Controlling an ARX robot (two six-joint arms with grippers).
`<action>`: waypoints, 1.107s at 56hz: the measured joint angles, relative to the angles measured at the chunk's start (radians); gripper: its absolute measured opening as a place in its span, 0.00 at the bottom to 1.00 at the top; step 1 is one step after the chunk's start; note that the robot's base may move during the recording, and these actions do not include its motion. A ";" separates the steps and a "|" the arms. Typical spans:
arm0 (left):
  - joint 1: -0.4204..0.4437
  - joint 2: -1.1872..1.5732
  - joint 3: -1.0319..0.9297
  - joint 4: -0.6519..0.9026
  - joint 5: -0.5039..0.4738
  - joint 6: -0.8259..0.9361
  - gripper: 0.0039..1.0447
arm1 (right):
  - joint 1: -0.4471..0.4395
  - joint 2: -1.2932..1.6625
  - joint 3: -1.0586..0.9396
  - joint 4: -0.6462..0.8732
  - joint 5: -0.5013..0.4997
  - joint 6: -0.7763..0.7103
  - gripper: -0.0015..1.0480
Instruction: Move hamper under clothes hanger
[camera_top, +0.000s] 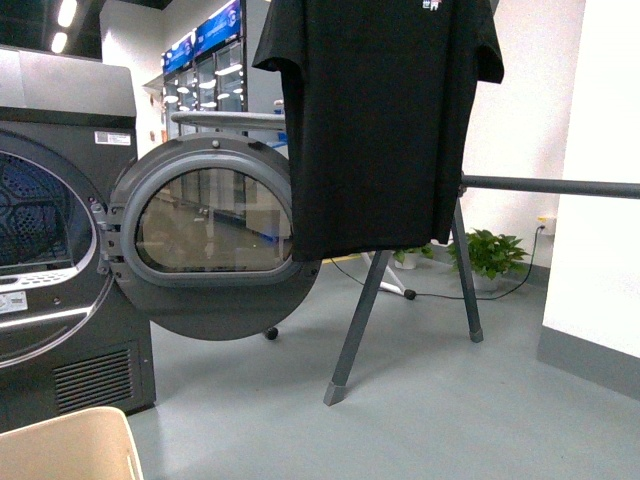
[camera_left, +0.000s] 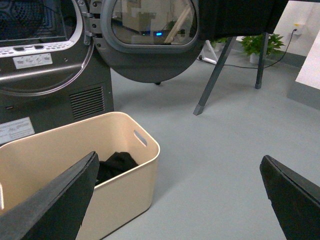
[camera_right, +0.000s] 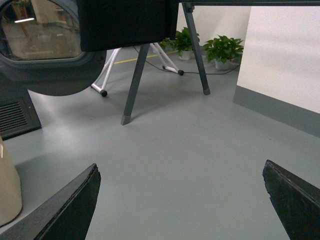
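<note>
The beige hamper (camera_left: 120, 185) stands on the grey floor in front of the dryer, a dark garment (camera_left: 116, 164) inside it; only its rim corner (camera_top: 70, 440) shows in the front view, and an edge (camera_right: 7, 190) in the right wrist view. The clothes hanger (camera_top: 560, 186) is a dark grey bar on slanted legs (camera_top: 355, 330), with a black T-shirt (camera_top: 375, 120) hanging from it. My left gripper (camera_left: 177, 192) is open above the floor, one finger over the hamper's rim. My right gripper (camera_right: 180, 195) is open over bare floor, holding nothing.
A grey dryer (camera_top: 60, 250) stands at the left with its round door (camera_top: 210, 240) swung open toward the hanger. Potted plants (camera_top: 490, 255) and a cable lie by the back wall. A white wall corner (camera_top: 600, 250) juts in at the right.
</note>
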 joint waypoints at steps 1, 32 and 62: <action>0.000 0.000 0.000 0.000 0.001 0.000 0.94 | 0.000 0.000 0.000 0.000 0.000 0.000 0.92; 0.000 -0.001 0.000 0.001 0.000 0.000 0.94 | 0.000 0.000 0.000 0.000 0.000 0.000 0.92; 0.000 0.000 0.000 0.000 0.001 0.000 0.94 | -0.001 0.000 0.000 -0.001 0.005 0.000 0.92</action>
